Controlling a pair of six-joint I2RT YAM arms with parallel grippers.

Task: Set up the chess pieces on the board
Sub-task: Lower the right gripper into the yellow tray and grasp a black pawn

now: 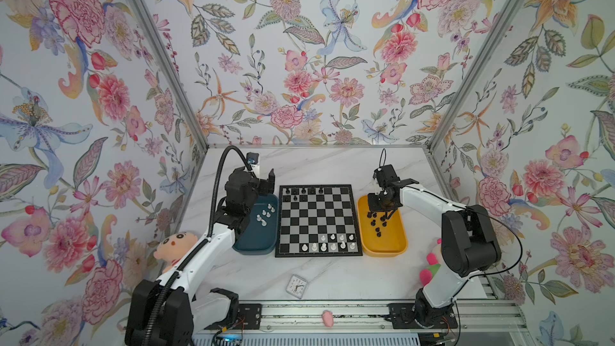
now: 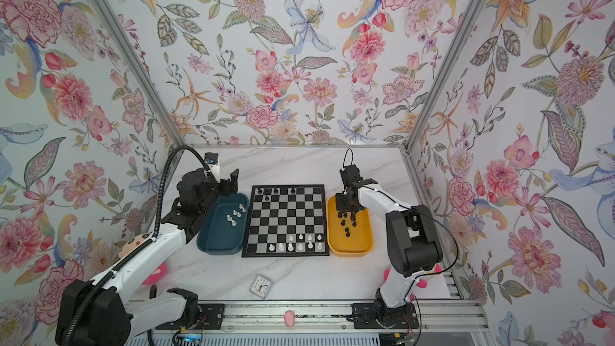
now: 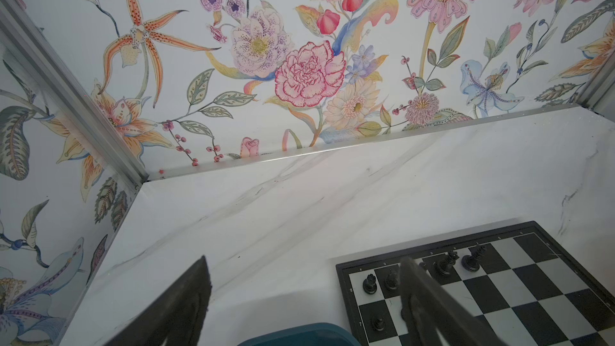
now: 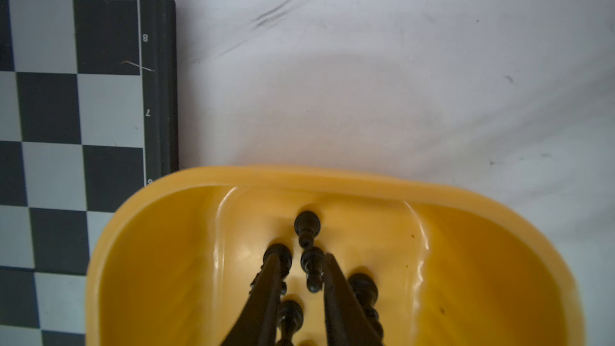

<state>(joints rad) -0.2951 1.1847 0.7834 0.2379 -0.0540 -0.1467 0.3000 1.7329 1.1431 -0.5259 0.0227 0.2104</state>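
Chess pieces of the black set lie loose in the yellow tray, which sits against the right edge of the board. The right gripper is down among them with its jaws narrow. One toppled black piece lies between its fingers, against one finger and with a slight gap to the other. The left gripper hangs wide and empty over the far end of the teal tray, where white pieces lie.

Rank digits 8 and 7 stand out in white on the black border of the board, and both wrist views catch them. The border's other marks are too blurred to read. Near the bench's front edge, the dial figures on the clock are too small to read.
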